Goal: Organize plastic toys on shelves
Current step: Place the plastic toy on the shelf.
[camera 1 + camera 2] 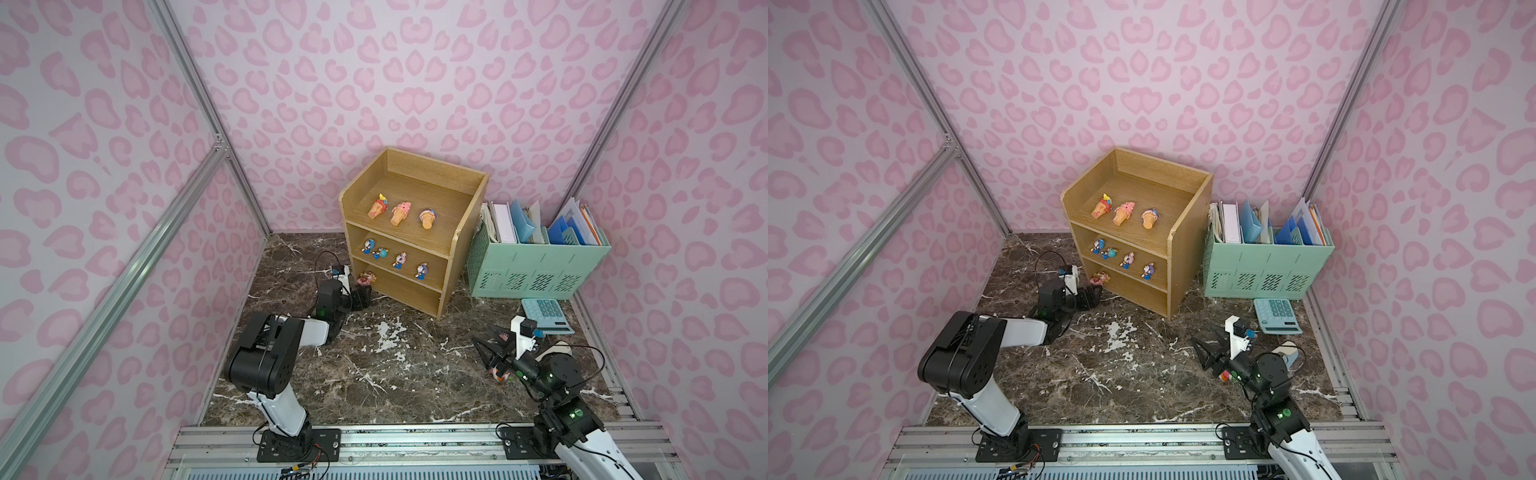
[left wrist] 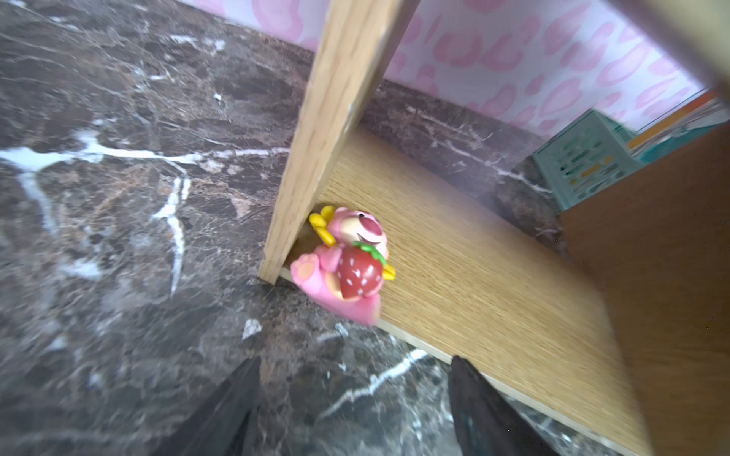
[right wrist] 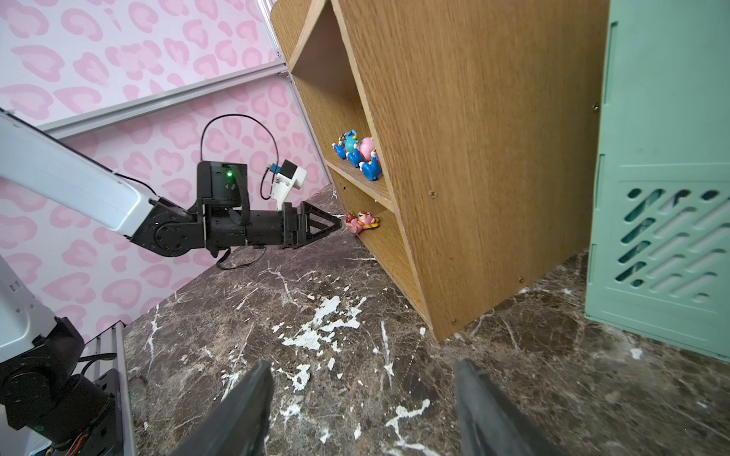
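The shelves (image 1: 419, 189) stand at the back of the marble table. Three orange cone toys (image 1: 401, 212) lie on the top tier. Several blue-white figures (image 1: 401, 259) stand on the middle tier. A pink bear toy holding a strawberry (image 2: 343, 264) lies on its back at the bottom tier's front left corner, against the side panel and overhanging the edge. My left gripper (image 2: 353, 359) is open just in front of it, not touching. My right gripper (image 3: 363, 362) hovers open and empty over the table's right side. A small orange-white toy (image 1: 500, 374) lies under the right arm.
A mint green file organizer (image 1: 540, 266) full of papers stands right of the shelves. A mint calculator (image 1: 546, 316) lies in front of it, close to the right gripper. Pink patterned walls close in the table on three sides.
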`<move>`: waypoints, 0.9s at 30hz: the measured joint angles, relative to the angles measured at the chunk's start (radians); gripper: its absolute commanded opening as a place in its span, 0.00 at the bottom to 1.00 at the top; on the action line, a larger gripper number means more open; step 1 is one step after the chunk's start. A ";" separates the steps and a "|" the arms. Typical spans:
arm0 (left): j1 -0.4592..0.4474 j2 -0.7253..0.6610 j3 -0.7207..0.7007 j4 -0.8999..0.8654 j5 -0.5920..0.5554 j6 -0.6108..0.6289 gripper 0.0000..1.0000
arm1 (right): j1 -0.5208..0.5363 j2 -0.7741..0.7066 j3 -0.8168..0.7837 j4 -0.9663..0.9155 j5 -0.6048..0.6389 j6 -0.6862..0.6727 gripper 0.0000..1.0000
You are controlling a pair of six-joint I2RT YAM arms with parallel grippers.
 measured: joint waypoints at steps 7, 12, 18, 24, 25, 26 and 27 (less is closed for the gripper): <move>0.076 -0.075 0.057 -0.172 0.057 -0.151 0.33 | 0.000 0.002 0.000 0.000 -0.003 0.000 0.74; 0.076 -0.037 0.103 -0.276 0.104 -0.193 0.23 | -0.001 -0.001 0.000 -0.001 -0.003 0.000 0.74; 0.077 -0.053 0.086 -0.317 0.110 -0.232 0.27 | -0.001 -0.005 0.005 -0.014 -0.002 0.003 0.73; -0.034 -0.355 -0.016 -0.416 0.032 -0.174 0.55 | -0.001 0.034 0.084 -0.145 0.098 0.109 0.66; -0.083 -0.430 -0.027 -0.448 0.007 -0.148 0.61 | -0.001 0.054 0.109 -0.190 0.125 0.132 0.65; -0.120 -0.488 -0.036 -0.475 -0.011 -0.127 0.64 | 0.000 0.078 0.137 -0.232 0.147 0.151 0.58; -0.160 -0.549 -0.048 -0.496 -0.030 -0.103 0.68 | 0.002 0.101 0.160 -0.264 0.166 0.167 0.55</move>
